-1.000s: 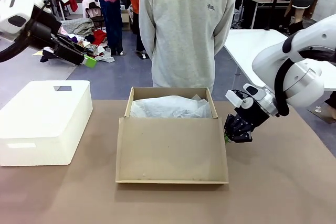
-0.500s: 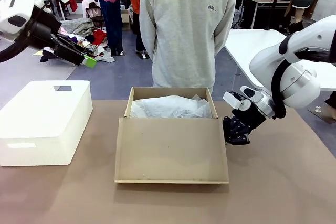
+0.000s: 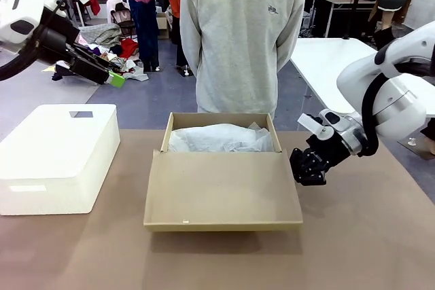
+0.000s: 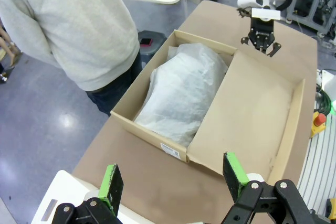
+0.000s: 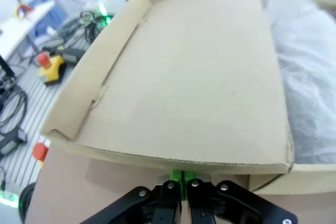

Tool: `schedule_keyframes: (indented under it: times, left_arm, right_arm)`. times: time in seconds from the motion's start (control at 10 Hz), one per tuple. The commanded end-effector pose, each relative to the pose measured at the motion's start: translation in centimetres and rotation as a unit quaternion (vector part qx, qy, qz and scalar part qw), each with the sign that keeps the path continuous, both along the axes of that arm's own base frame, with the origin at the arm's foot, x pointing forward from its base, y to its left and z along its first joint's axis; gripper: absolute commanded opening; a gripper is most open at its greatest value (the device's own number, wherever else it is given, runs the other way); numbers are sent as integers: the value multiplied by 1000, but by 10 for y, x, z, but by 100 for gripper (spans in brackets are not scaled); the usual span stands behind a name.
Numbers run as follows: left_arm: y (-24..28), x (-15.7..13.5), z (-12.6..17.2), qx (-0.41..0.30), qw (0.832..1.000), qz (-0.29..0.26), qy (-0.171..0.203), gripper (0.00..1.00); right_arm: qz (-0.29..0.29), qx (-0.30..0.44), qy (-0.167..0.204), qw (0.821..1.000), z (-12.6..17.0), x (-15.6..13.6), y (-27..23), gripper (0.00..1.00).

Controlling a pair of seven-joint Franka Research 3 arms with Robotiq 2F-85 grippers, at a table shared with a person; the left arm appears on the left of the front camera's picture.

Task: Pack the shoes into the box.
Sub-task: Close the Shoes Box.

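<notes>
The brown cardboard box (image 3: 165, 137) stands mid-table, lined with crumpled white tissue paper (image 3: 221, 139). Its attached lid (image 3: 224, 191) slants toward me with the front edge off the table. The shoes are hidden. My right gripper (image 3: 309, 172) is shut, its tips low beside the lid's right edge. In the right wrist view the shut gripper (image 5: 182, 178) sits just under the lid (image 5: 199, 77) edge. My left gripper (image 3: 112, 77) hangs open, high at the far left. From the left wrist view the open gripper (image 4: 173, 177) looks down on the box (image 4: 157, 136).
A white rounded plastic container (image 3: 58, 154) sits on the table's left side. A person in a grey sweater (image 3: 241, 32) stands at the far edge behind the box, hands behind the back. A white table (image 3: 319, 59) stands at the back right.
The lid's front edge has lifted off the table and swung up toward me. My right gripper moved slightly up and right at the lid's edge. The left arm has not moved.
</notes>
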State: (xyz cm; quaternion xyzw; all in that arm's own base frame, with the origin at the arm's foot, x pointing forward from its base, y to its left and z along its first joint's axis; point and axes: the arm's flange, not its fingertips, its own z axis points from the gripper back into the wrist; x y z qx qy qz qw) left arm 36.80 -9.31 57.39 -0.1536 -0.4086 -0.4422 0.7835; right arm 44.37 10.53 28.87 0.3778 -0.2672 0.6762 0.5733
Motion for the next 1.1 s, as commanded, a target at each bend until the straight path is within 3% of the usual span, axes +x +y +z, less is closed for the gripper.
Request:
schedule_keyframes:
  times: [0.0, 1.0]
  left_arm:
    - [1, 1, -1, -6, 1000, -8, -2, 100]
    - [1, 1, -1, -6, 1000, -8, -2, 100]
  right_arm:
    - [-35, 75, -9, 997, -1, 3, -6, 0]
    - [-146, 248, 14, 958, 15, 22, -29, 0]
